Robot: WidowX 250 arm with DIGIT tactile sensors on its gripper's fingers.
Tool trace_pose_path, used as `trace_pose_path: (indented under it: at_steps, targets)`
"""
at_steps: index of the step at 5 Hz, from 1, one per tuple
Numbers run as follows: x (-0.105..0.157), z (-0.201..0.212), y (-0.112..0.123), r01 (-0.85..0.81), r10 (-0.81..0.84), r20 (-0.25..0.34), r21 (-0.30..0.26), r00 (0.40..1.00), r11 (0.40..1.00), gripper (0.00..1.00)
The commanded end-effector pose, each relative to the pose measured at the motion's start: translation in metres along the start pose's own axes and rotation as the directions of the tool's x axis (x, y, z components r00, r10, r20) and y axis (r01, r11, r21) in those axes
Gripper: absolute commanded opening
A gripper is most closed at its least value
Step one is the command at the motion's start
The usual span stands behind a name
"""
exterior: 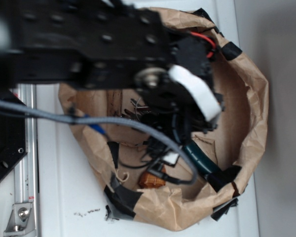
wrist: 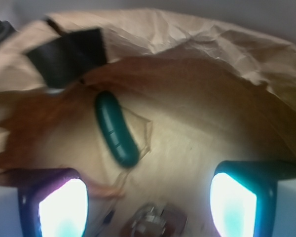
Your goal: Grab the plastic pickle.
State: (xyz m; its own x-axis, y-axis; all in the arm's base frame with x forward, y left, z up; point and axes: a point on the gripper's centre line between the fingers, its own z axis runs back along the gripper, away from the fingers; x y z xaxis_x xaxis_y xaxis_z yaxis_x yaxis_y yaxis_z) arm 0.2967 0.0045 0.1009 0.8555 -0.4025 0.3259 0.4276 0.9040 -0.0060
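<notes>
Plastic pickle (wrist: 116,131): lying on floor of paper bag (wrist: 197,54), near taped wall. End effector (wrist: 148,202): fingers apart, empty, short of it. Advice: shift left, straddle its narrow width, descend, close

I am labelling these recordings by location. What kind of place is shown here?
Probably a lab robot bench, not a home: a white tabletop with a metal rail, a taped paper bag used as a bin, and toys inside it such as the pickle.
</notes>
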Motion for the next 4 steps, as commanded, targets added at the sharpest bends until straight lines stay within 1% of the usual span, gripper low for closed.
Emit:
trace_pose_path:
  at_steps: [1, 2, 3, 4]
  targets:
    - [0.027, -0.055, -0.039, 0.19, -0.192, 0.007, 0.082, 0.981, 0.978, 1.0]
    - [0.035, -0.067, -0.053, 0.239, -0.237, 0.045, -0.027, 0.97, 0.971, 1.0]
    - [0.03, -0.07, -0.066, 0.305, -0.302, 0.053, -0.052, 0.952, 0.951, 1.0]
    - [0.03, -0.073, -0.066, 0.289, -0.288, 0.036, -0.043, 0.957, 0.956, 0.0]
